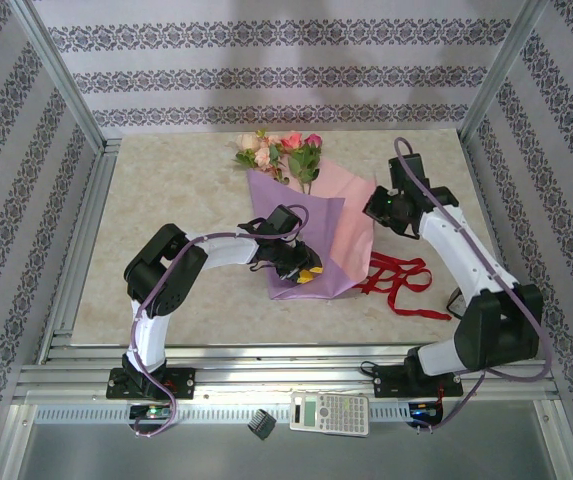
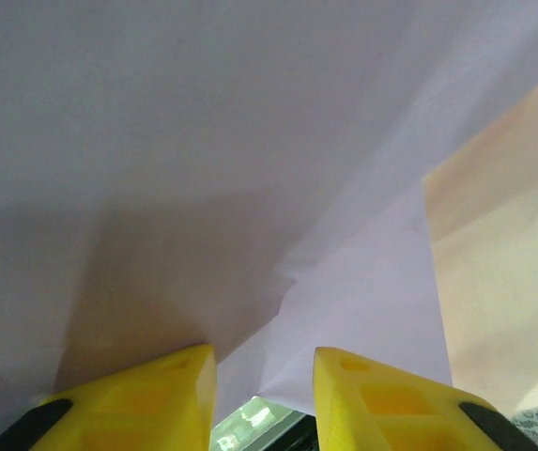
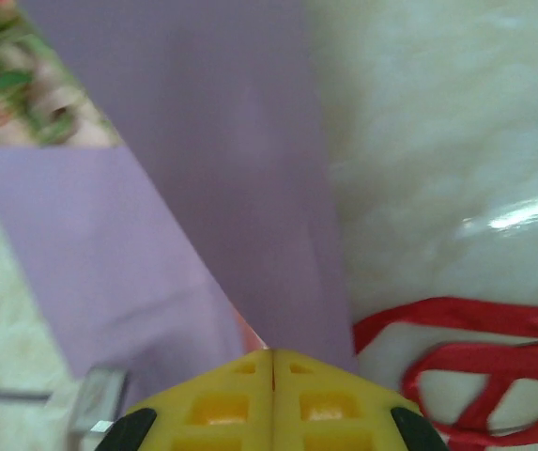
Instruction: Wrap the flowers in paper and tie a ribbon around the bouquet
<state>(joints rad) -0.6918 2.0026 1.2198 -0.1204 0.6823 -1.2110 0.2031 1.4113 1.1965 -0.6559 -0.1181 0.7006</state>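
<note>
The marbled table (image 1: pixel 166 190) carries the paper (image 1: pixel 301 228), lilac with a pink flap, lying between the two grippers. The right gripper (image 3: pixel 271 355) is pressed together, pinching the paper's edge. The left gripper (image 2: pixel 264 376) stands spread, a paper fold just ahead of its tips. The flowers (image 1: pixel 281 150) poke out beyond both. The ribbon (image 3: pixel 456 313) lies loose just right of the right gripper.

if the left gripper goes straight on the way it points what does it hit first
The paper: its lilac sheet lies right ahead of the open left gripper, seemingly very close, though depth is unclear.
</note>
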